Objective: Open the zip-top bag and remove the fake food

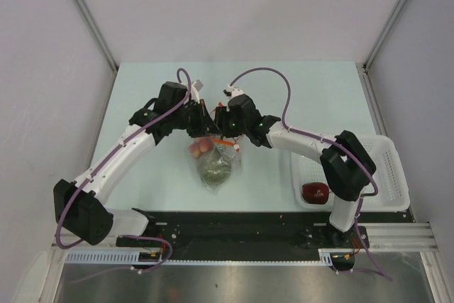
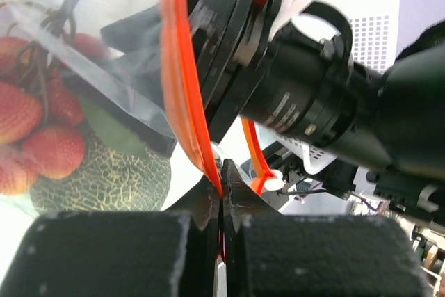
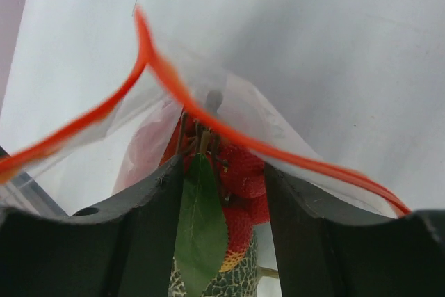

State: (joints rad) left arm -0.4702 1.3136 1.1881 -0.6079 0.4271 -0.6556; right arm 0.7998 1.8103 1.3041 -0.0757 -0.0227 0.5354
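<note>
The zip-top bag (image 1: 216, 164) hangs mid-table between both grippers, its mouth held apart. My left gripper (image 2: 222, 196) is shut on one red-orange zip strip (image 2: 182, 67); in the top view it (image 1: 204, 121) is at the bag's upper left. My right gripper (image 3: 222, 172) is open at the bag mouth, its fingers either side of a green leaf (image 3: 201, 234) and the red-and-yellow cluster (image 3: 243, 179). The netted pale-green vegetable (image 1: 215, 169) lies low in the bag under the cluster (image 1: 201, 148). The dark red apple (image 1: 316, 191) sits in the basket, outside the bag.
The white mesh basket (image 1: 386, 175) stands at the right, beside the right arm's base. The right arm's black wrist (image 2: 313, 116) crowds close in front of the left gripper. Grey walls enclose the pale table (image 1: 298, 90) on three sides.
</note>
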